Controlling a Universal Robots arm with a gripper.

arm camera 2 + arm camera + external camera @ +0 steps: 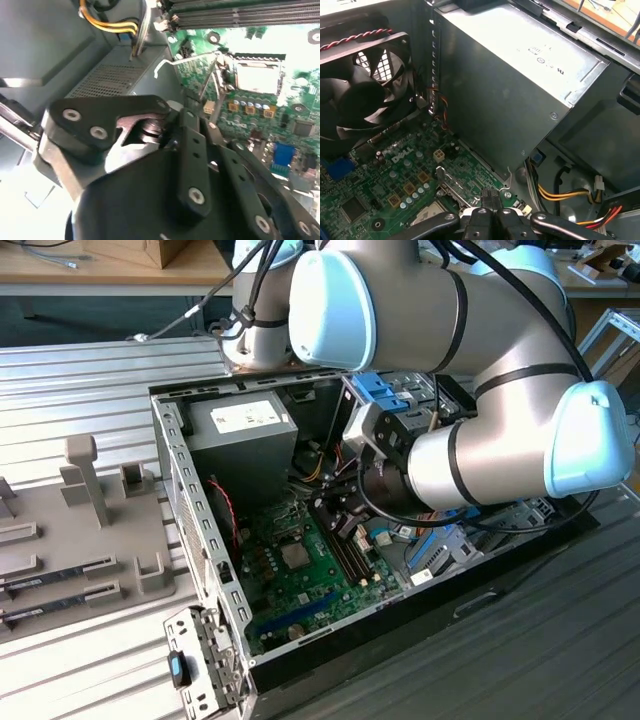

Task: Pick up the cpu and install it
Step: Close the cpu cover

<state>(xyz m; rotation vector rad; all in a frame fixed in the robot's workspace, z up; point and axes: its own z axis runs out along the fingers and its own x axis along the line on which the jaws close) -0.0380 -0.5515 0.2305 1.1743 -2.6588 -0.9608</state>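
White logo on motherboard (400,158) just beside fan (360,95); power-supply box (545,60) marks too small to read.

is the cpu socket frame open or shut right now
Open. In the second wrist view the socket frame and its lever stand raised beside the socket, whose pale square surface lies uncovered.
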